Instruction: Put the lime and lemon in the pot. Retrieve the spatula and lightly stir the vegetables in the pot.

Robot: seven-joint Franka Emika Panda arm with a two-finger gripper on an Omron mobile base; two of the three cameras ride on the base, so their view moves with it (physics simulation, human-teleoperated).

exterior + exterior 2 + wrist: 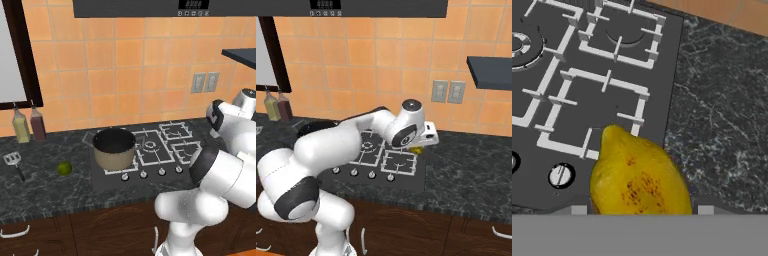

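Over the stove's front right corner, the lemon (pixel 639 175) is held by the jaws, and the pot (pixel 114 148) sits well off toward the stove's left side.

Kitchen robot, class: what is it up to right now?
The arm reaches over the right side of the stove with a lemon at its gripper, apparently held. The pot sits on the front left burner. The lime and spatula lie on the counter left of the stove.
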